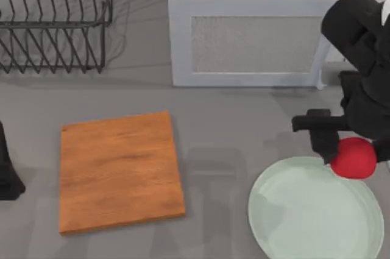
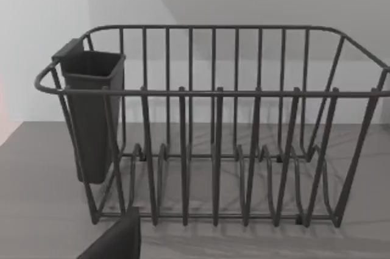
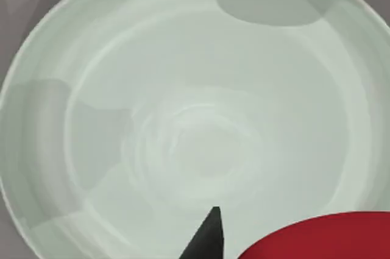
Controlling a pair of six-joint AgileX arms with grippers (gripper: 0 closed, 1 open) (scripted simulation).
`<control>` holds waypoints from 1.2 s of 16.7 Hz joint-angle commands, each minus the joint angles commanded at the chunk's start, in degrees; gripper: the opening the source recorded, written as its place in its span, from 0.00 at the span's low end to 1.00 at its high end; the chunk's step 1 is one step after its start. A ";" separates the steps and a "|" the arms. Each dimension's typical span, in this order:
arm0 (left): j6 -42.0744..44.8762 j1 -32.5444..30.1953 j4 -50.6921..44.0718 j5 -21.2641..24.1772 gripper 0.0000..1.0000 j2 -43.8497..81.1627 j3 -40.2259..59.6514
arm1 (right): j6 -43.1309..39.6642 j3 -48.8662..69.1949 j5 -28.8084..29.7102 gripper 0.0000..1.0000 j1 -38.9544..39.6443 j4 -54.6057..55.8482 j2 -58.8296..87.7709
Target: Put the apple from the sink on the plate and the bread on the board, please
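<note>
My right gripper is shut on the red apple and holds it over the far edge of the pale mint-green plate, at the table's front right. In the right wrist view the plate lies below, with the apple and one dark fingertip at the picture's edge. The orange-brown wooden board lies bare at the front left. The bread is out of view. The white-grey sink stands at the back. My left arm is parked at the left edge.
A dark wire dish rack stands at the back left. The left wrist view faces this rack, which has a dark cup holder on one end. Bare grey tabletop lies between the board and the plate.
</note>
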 joint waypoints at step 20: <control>0.00 0.00 0.00 0.00 1.00 0.00 0.00 | 7.54 -1.00 0.34 0.75 8.34 -2.21 -2.54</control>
